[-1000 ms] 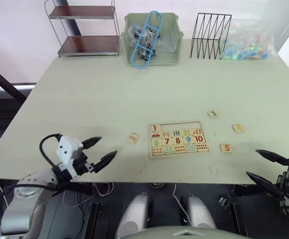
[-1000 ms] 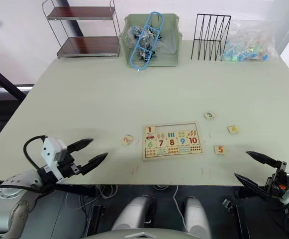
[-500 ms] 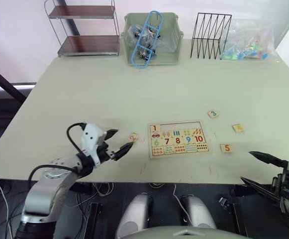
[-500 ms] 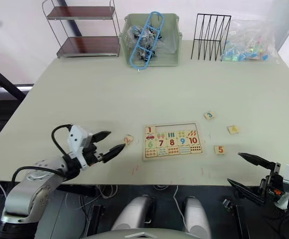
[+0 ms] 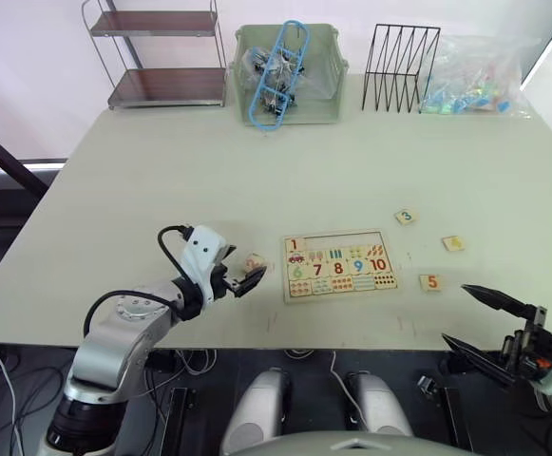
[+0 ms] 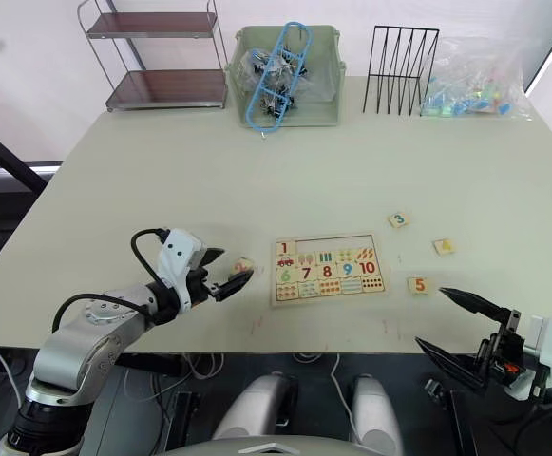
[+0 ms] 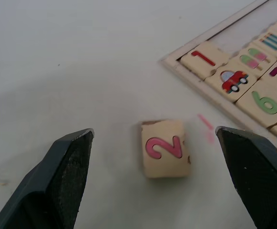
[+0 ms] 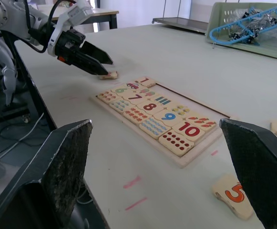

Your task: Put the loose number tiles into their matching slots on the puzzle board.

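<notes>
Left wrist view, tile 2 (image 7: pixel 164 149) between open left hand (image 7: pixel 163 179) fingers, untouched.

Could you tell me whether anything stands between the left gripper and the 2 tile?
Nothing visible does: the left gripper is open, its fingers on either side of the 2 tile, with bare table between them.

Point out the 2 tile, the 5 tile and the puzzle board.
2 tile (image 7: pixel 164 148): left wrist view, on its pink digit.
5 tile (image 8: pixel 235 194): right wrist view, on its orange digit.
puzzle board (image 5: pixel 339 234): left eye view, on the far edge of its frame.
</notes>
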Motion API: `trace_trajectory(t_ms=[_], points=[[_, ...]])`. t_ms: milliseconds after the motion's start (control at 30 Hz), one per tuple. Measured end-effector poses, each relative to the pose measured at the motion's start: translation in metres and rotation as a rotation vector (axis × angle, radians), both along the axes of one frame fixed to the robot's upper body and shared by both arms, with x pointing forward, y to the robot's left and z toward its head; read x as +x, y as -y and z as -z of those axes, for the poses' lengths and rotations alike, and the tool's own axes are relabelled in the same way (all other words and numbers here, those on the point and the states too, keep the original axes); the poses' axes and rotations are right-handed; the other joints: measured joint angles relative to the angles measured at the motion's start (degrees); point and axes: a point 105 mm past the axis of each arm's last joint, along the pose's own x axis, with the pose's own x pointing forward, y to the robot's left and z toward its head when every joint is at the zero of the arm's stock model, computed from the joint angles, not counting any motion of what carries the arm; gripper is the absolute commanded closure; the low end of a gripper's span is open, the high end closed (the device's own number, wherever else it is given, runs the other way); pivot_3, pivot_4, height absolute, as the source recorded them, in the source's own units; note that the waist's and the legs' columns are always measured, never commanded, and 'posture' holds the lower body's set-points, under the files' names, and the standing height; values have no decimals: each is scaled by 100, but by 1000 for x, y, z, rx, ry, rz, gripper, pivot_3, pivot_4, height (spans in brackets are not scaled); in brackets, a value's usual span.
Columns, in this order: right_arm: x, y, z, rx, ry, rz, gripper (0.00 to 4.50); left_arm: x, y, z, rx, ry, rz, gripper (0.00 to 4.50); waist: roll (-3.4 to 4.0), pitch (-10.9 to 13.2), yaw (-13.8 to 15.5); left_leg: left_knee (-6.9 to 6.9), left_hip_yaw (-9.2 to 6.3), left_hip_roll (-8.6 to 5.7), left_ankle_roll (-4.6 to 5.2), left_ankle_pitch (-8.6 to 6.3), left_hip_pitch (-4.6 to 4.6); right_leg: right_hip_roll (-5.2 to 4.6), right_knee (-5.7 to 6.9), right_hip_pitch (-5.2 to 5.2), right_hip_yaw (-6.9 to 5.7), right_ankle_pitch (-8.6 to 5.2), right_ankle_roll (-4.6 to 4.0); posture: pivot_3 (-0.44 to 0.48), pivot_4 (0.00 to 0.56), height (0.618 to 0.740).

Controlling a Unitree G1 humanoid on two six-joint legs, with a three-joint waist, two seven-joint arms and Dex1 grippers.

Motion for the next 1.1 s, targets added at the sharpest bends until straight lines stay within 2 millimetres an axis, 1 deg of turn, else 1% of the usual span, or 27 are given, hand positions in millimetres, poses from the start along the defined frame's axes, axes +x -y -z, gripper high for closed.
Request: trace_trajectory(t_ms=[167,500,567,633,733,800,833,1100], points=[[1,0,-1,0,6,7,0,-1,0,6,31,-19,8,141,0,0,5,0,0,0,0,0,0,-2,0,0,0,0,0,0,150,739],[0,-1,-1,-10,8,1,0,2,0,7,49,-19,32,141,3,-2,11,0,0,0,0,0,1,-3,0,1,0,0,0,0,150,739],[0,0,1,-18,4,-1,0,2,0,7,50,-19,33,640,3,-2,11,0,-1,0,0,0,1,-3,0,1,0,0,0,0,150,739],[-1,1,3,-23,-2,0,0,3,0,7,55,-19,31,1401,3,-2,11,0,0,0,0,0,1,-4,0,1,1,0,0,0,150,739],[-1,2,4,-24,-3,3,0,2,-1,8,58,-23,32,2801,4,-2,10,0,0,0,0,0,1,-4,0,1,1,0,0,0,150,739],[-2,2,4,-26,1,2,0,1,-1,8,58,-26,36,3526,5,-3,10,0,0,0,0,0,1,-4,0,1,1,0,0,0,150,739],[-2,2,4,-26,0,2,0,1,-1,8,58,-27,39,3581,5,-3,10,0,0,0,0,0,1,-4,0,1,1,0,0,0,150,739],[-2,3,5,-27,1,-5,0,-2,0,8,69,-23,79,3575,8,-5,8,0,0,0,0,0,1,-5,0,1,2,0,-1,0,150,739]])
